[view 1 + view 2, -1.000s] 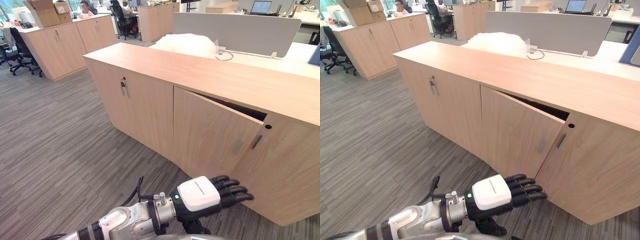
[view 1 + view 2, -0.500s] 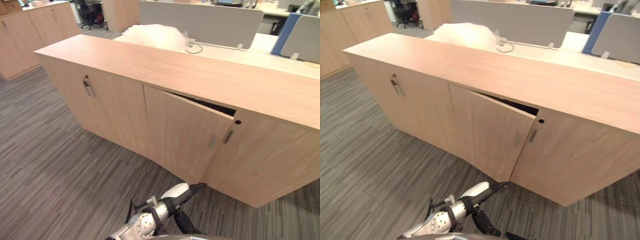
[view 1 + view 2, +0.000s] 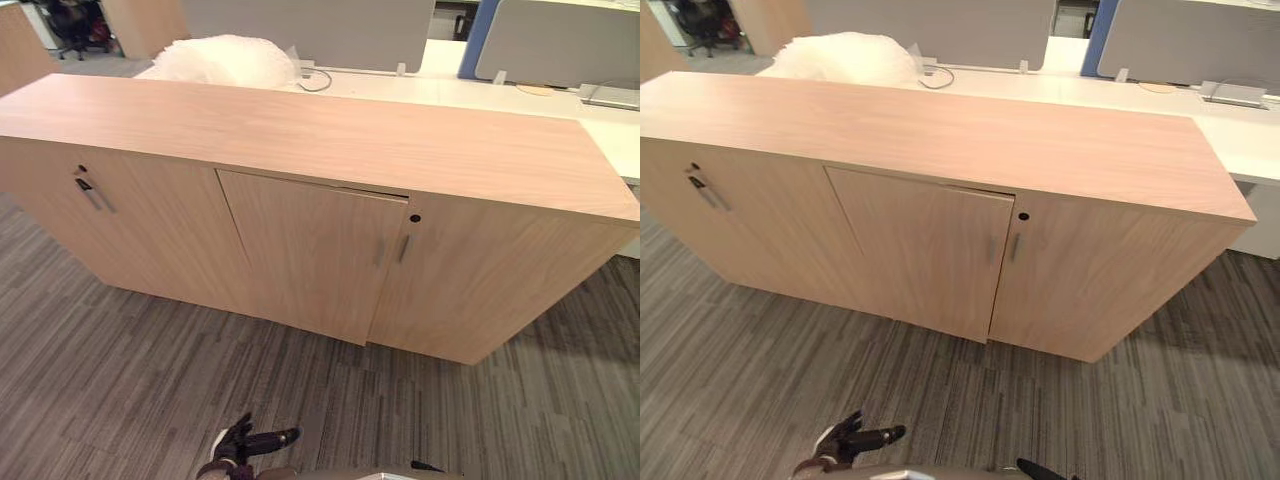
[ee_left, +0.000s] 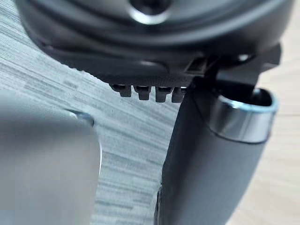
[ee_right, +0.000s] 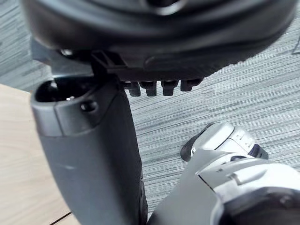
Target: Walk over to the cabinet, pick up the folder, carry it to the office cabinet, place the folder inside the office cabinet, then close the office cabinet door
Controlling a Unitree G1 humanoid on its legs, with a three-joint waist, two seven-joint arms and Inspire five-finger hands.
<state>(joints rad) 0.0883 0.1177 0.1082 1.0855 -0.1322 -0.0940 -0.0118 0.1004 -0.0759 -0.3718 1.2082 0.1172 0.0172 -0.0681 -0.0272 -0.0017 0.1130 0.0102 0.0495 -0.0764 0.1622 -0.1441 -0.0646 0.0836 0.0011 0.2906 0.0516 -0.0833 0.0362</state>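
grey striped carpet (image 3: 150, 360) runs up to a long, pale-wood office cabinet (image 3: 330, 130), with a white worktop (image 3: 450, 85) and grey screens (image 3: 310, 25) behind it. a white bundle (image 3: 225, 60) of what looks like plastic wrap lies on that worktop.

the middle door (image 3: 300, 260) sits almost flush with its neighbours. only a thin dark line along its top edge hints that it may not be fully seated. its slim handle (image 3: 380, 250) stands just beside the matching one on the next door.

the left hand (image 3: 245, 445) hangs low over the carpet, well apart from the cabinet. its fingers are spread and loose, and it holds nothing. the right hand (image 5: 154, 33) appears in its own wrist view above the carpet, also with nothing in it. whether it is slack or curled i cannot tell from that angle.

neither hand carries the folder, so i judge that it lies inside the cabinet behind the closed door. by that reading the walk, the pick-up, the carry and the placing are all done, and the door is shut or very nearly so. at most a light press on the door front would be left to close that hairline gap, if it is a gap at all.
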